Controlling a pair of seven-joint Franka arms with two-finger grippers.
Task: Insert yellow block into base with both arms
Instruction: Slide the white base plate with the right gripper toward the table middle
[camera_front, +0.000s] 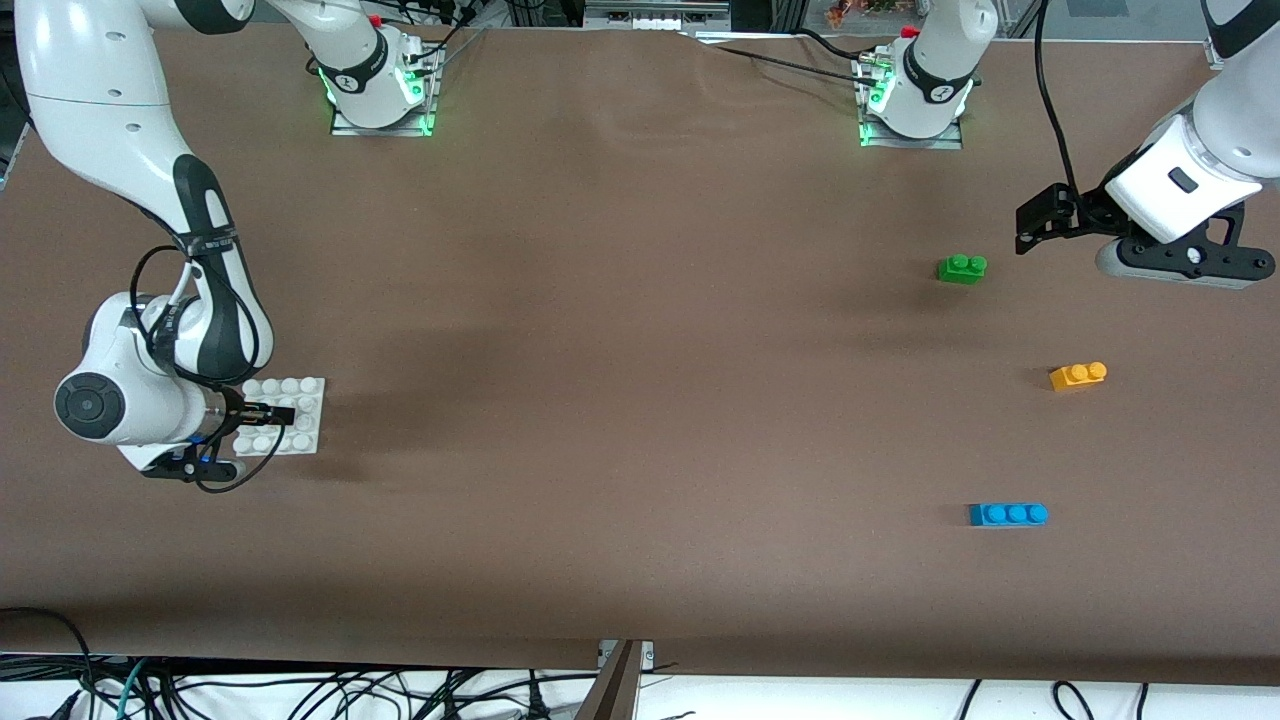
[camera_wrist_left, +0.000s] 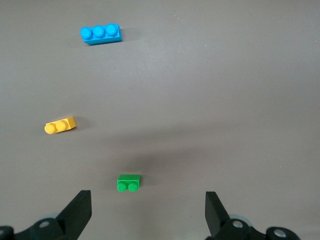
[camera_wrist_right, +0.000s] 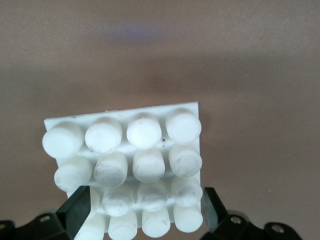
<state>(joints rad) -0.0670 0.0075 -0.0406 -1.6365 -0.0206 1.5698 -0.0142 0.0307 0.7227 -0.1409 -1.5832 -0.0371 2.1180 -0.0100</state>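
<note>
Front view: right pincer (camera_front: 268, 412) sits low over the flat white square studded plastic base (camera_front: 297, 411) at the right arm's end of the brown counter (camera_front: 620, 400). Right wrist view shows its fingers (camera_wrist_right: 76, 212) spread on either side of the base (camera_wrist_right: 131, 165), straddling its edge, not visibly clamped; contact unclear.

Toward the left arm's end lie three bricks, well apart: small green two-stud brick (camera_front: 962, 268) closest to the bases, small orange-yellow two-stud plastic block (camera_front: 1078, 376) nearer the camera, longer blue three-stud brick (camera_front: 1008, 514) nearest the camera. Yellow block (camera_wrist_left: 60, 125) lies flat, studs up, untouched.

Left pincer (camera_front: 1045, 218) hangs in the air over the counter near the green brick (camera_wrist_left: 128, 183), fingers (camera_wrist_left: 80, 212) wide apart, holding nothing.

Judgement: block looks light, rigid, smooth plastic, likely slippery and prone to skidding if nudged. Best grip is across the two long flat sides, below the studs, centred so it doesn't twist. Base is stiff too and should be pinned by its edge while pressing.
</note>
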